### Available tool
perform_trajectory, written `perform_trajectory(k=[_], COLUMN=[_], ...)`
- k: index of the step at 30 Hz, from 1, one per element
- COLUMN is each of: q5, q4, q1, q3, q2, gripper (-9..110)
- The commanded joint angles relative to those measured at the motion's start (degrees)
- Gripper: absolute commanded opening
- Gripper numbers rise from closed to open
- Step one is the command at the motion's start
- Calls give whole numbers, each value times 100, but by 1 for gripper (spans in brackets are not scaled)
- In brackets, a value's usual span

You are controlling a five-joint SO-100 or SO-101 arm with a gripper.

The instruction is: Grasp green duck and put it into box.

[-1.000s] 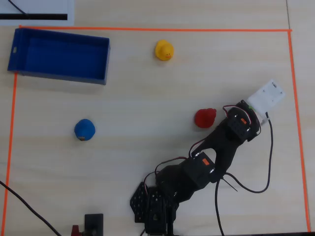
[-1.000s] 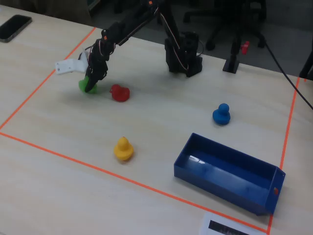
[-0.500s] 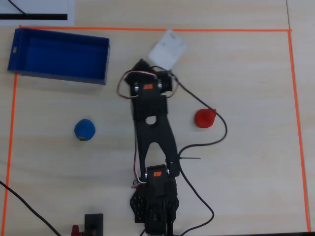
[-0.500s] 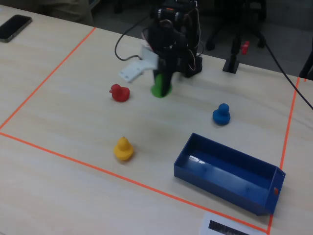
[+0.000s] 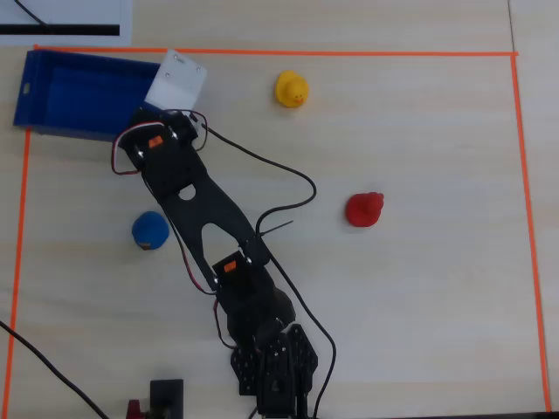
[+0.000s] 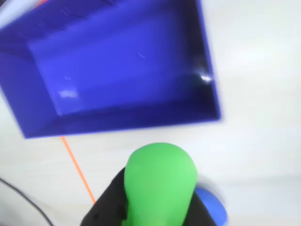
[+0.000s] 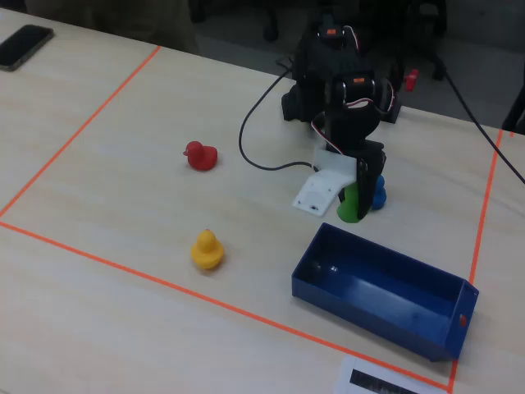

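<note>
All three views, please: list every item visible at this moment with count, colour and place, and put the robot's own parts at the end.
green duck: 1, lime green, held in the gripper, just short of the box's near wall in the wrist view.
box: 1, dark blue, empty, at the taped area's edge.
yellow duck: 1, yellow, near the top tape line in the overhead view.
red duck: 1, red, right of the arm in the overhead view.
blue duck: 1, blue, left of the arm in the overhead view.
tape border: orange, around the work area.
phone: 1, dark, outside the tape in the fixed view.
gripper: 1, black, closed on the green duck.
</note>
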State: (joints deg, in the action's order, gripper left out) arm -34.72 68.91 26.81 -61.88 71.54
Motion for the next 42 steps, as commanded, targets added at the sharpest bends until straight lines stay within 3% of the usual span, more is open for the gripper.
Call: perform_trajectory(k=[1,11,16,18,24,27,31,42], q5=[-220,-237,-448,-554,-694,-782,-905,-2417], q4=[-132,-615,-580,-439,-9,229,-44,-2777], q1=[44,62,-53,-88,-237,-413,-729,-1731], q3=[1046,2355,2707,2883,3498,3445,1380,-6882], q2=[-396,-1538,-2004,-2232,-2716,-2347,-378,6530], gripper=[0,0,25,29,35,32,0,0])
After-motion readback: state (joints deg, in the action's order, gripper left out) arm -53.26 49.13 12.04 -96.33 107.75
